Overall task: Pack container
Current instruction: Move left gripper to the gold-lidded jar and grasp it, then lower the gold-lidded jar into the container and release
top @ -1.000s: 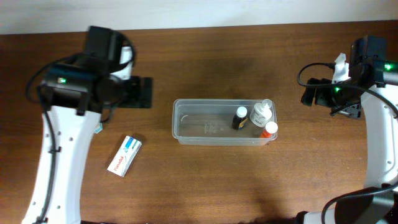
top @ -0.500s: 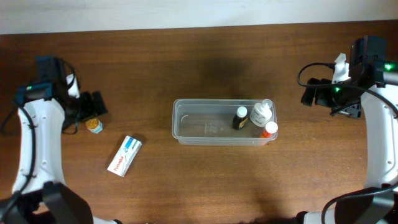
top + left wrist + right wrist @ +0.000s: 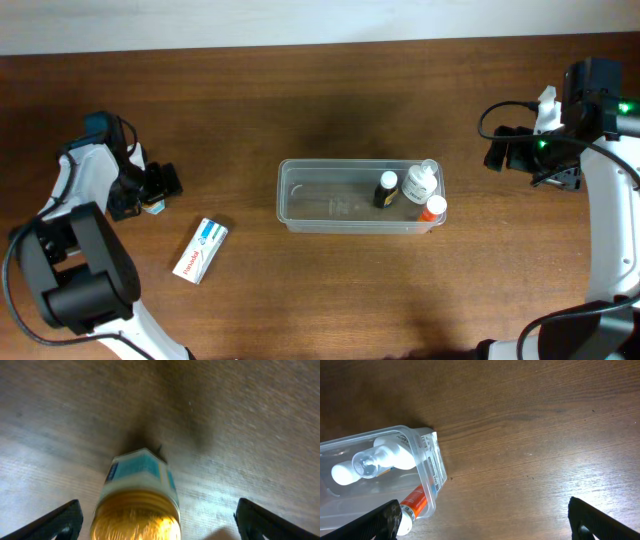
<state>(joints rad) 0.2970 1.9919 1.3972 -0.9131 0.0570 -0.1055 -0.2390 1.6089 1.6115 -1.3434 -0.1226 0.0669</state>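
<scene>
The container (image 3: 300,195) is a clear shallow tub at the table's middle. It holds a dark bottle (image 3: 385,190), a white bottle (image 3: 420,183) and an orange bottle (image 3: 432,208). My left gripper (image 3: 158,188) is open at the far left. In the left wrist view a small jar with a gold lid and blue label (image 3: 137,505) stands between its spread fingers (image 3: 157,527). My right gripper (image 3: 497,152) is open and empty, right of the container. The right wrist view shows its fingers (image 3: 485,525) apart, with the container's corner (image 3: 431,467) and the white bottle (image 3: 390,455) at the left.
A white box with red and blue print (image 3: 200,250) lies on the brown wooden table, left of the container and in front of my left gripper. The table's far edge meets a pale wall at the top.
My left arm has swung out to the left and lowered its gripper over the small jar, which now sits between the fingers. The right arm and the container have not moved.
</scene>
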